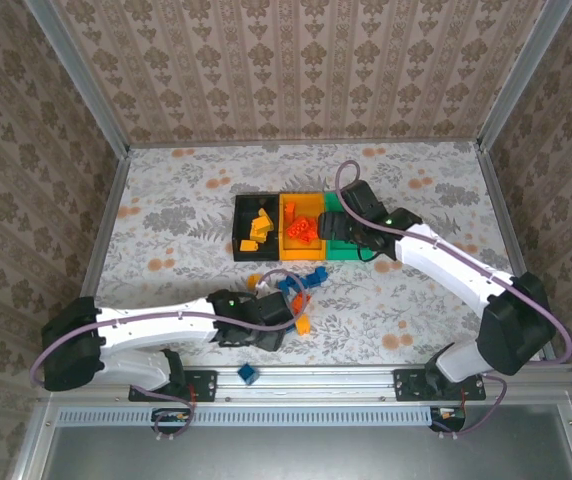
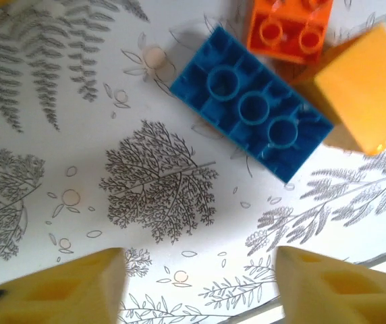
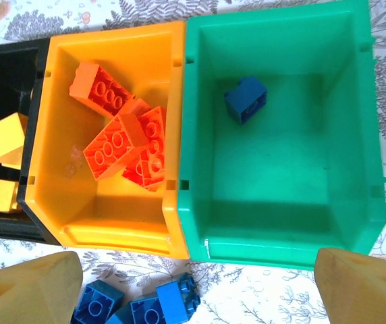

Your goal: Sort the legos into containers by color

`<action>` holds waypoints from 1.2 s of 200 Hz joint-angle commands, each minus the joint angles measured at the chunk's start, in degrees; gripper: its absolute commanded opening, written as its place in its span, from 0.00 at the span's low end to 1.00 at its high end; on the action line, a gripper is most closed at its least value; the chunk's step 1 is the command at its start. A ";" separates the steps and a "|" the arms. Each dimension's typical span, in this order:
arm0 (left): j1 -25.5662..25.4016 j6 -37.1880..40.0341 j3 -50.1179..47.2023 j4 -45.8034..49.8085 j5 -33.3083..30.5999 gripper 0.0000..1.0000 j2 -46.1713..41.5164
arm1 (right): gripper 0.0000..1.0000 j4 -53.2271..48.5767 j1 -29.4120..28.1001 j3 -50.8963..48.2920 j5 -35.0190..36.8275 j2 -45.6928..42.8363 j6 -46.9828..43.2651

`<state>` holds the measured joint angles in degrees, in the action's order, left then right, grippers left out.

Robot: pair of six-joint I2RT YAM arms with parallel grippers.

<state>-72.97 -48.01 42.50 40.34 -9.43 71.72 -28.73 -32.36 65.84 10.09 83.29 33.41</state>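
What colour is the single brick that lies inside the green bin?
Blue. The brick in the green bin shows best in the right wrist view.

Bright, even light, soft faint shadows, sharp centres, blurred near foreground in wrist views.

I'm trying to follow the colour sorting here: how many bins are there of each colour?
black bin: 1
orange bin: 1
green bin: 1
Total: 3 bins
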 commanded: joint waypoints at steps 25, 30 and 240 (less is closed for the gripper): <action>0.64 -3.26 1.50 10.36 -2.38 0.89 -5.87 | 0.90 0.55 -0.76 -5.13 -8.12 -5.28 -0.85; 0.72 -4.01 1.39 11.12 -2.79 0.91 -7.24 | 0.90 0.98 -1.34 -5.89 -9.11 -5.90 -1.39; 29.87 10.44 15.52 16.81 -4.87 1.00 -31.30 | 0.93 10.12 -51.12 2.28 -1.97 21.60 -9.58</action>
<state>-43.94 -40.25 57.52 57.63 -15.64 40.45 -20.88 -82.70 65.56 5.63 101.49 25.19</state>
